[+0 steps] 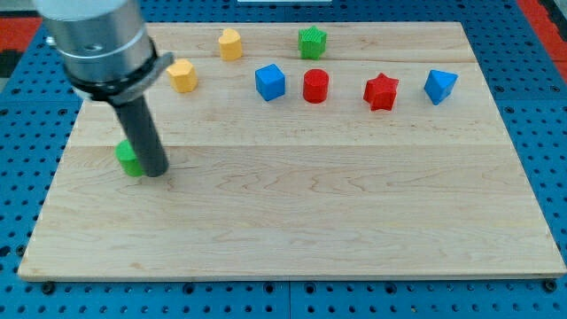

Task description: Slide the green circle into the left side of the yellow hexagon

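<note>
A: Resting at the frame's left, my tip (pixel 154 171) touching the green circle (pixel 128 159) from its right side.

B: And fingers?

A: None fitted, just rod.

B: Yellow hexagon (pixel 182 75)?

A: Upper left of the bench (pixel 354 213), well apart from green circle.

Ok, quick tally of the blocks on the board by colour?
Green: 2, the green circle touching my tip, and the green star
Yellow: 2, the yellow hexagon and yellow heart
Blue: 2
Red: 2
Total: 8
</note>
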Robot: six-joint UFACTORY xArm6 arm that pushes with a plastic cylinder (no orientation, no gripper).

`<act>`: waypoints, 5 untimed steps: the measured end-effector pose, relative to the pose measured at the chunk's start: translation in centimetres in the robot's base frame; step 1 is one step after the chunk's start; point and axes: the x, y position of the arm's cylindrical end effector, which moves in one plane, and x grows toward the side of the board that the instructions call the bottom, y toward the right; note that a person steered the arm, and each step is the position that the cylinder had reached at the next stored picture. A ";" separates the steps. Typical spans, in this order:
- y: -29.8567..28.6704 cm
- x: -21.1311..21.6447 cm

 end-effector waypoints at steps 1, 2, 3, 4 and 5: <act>0.2 0.3; -2.0 2.2; -3.8 -0.6; -3.9 -4.8; -4.8 -10.1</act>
